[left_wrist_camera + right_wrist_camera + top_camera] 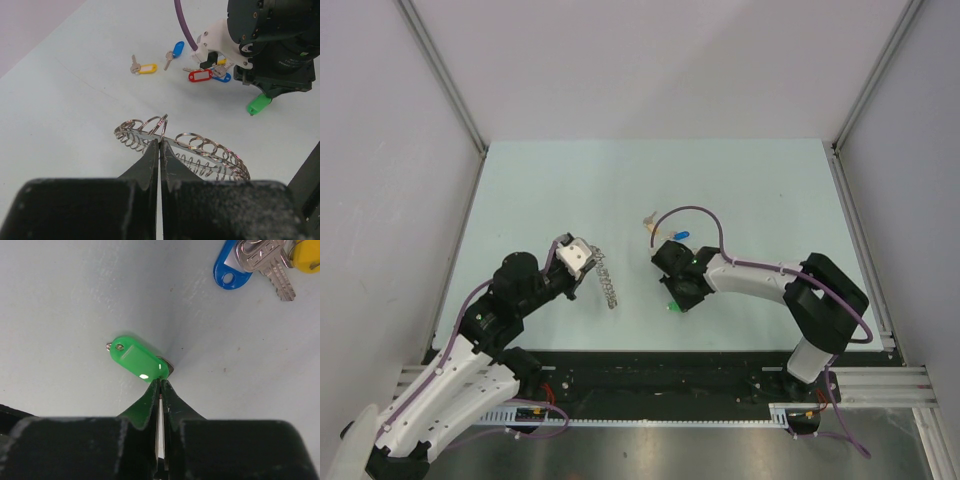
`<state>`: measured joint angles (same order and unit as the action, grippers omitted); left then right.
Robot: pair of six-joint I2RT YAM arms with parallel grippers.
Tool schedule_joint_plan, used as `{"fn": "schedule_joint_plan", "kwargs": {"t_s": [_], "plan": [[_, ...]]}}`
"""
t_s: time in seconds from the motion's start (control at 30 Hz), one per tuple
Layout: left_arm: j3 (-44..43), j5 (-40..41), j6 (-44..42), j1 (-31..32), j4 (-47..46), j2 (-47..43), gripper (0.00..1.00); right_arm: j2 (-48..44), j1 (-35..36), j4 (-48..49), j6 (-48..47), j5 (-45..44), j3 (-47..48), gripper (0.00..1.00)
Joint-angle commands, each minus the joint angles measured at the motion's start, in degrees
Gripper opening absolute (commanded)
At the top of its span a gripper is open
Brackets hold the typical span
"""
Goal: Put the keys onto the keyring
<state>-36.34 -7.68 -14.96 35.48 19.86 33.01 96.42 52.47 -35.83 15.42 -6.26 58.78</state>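
The keyring, a floppy band of small silver loops, hangs edge-on well above the table with my left gripper shut on its rim. From above, the keyring droops beside the left gripper. A key with a green tag lies on the table, and my right gripper is shut on its end, pinching the thin metal there. The green tag peeks out under the right gripper. Loose keys with yellow, blue and red tags lie farther back.
The right wrist view shows a blue tag, a silver key and a yellow tag at its upper right. A purple cable arcs over the key pile. White walls with metal rails enclose the pale table.
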Motion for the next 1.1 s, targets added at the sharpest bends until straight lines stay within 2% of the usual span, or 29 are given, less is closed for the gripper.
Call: {"fn": "schedule_joint_plan", "kwargs": {"t_s": [0.0,0.33,0.5,0.6,0.73,0.93,1.07], "plan": [[-0.66,-0.84,0.99,-0.15,-2.63,-0.32,0.01,-2.54,0.53,-0.11,-0.21,-1.91,2.30,0.01],[-0.67,-1.28,0.99,-0.15,-2.63,-0.49,0.01,-12.55,1.50,8.13,-3.29,-5.43,0.29,0.00],[-0.49,-1.98,0.81,-0.15,-2.89,-0.76,0.00,-21.96,1.59,25.08,-5.13,-4.20,-7.96,0.00],[-0.31,-3.21,0.90,-0.15,-3.16,-1.02,0.00,-29.96,0.80,41.51,-6.11,-2.45,-17.89,0.00],[-0.31,-4.44,0.72,-0.15,-3.33,-0.76,0.00,-37.70,-2.36,62.05,-4.17,5.54,-28.70,0.00],[-0.40,-7.25,0.46,-0.15,-3.51,-0.14,0.00,-41.22,-4.66,76.24,-1.45,13.01,-36.19,0.00],[-0.40,-9.19,0.37,-0.15,-3.51,0.64,0.00,-40.96,-4.74,80.92,-1.01,16.19,-37.43,0.00]]}}
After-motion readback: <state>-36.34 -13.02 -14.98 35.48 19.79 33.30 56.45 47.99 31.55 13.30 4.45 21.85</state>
